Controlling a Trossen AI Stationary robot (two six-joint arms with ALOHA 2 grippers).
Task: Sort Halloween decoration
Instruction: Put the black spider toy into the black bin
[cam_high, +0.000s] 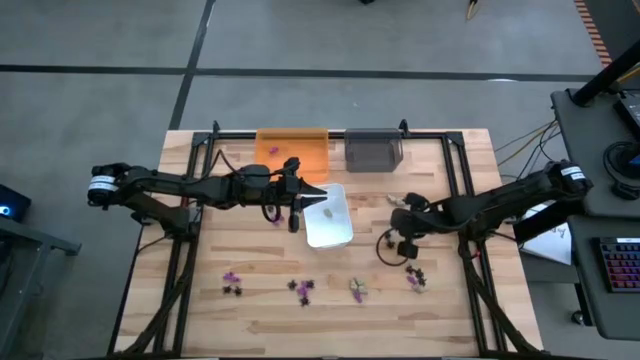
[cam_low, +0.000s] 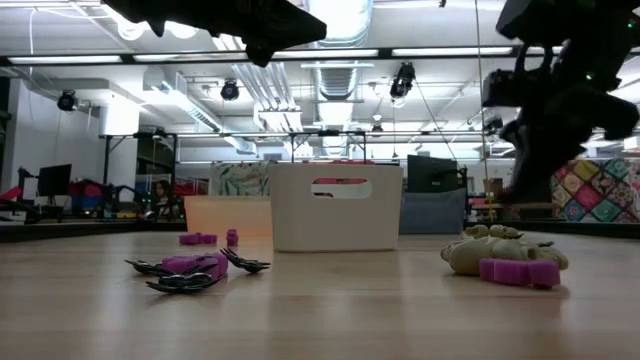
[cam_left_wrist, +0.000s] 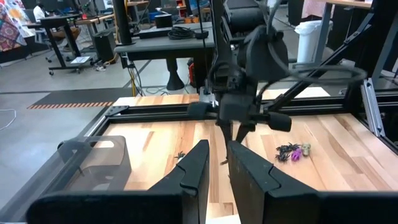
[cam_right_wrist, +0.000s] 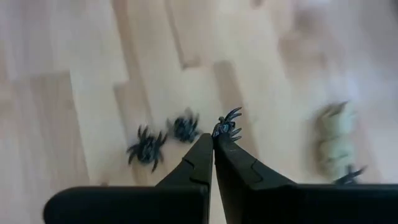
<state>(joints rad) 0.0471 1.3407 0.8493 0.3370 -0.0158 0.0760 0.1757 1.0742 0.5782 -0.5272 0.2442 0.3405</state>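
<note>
One black spider (cam_right_wrist: 227, 127) pinched in right hand (cam_right_wrist: 213, 142); left hand (cam_left_wrist: 217, 163) narrow, empty.

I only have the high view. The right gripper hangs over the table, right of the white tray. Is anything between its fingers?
Observer: Yes. The right wrist view shows the right gripper shut on a black spider, pinched at the very fingertips.
Operator: Anything lying under it?
Observer: Two other spiders, also black, lie side by side on the table below.
Operator: What does the low view add?
Observer: On its right side, a purple piece lies in front of a beige piece. I cannot tell whether they touch.
</note>
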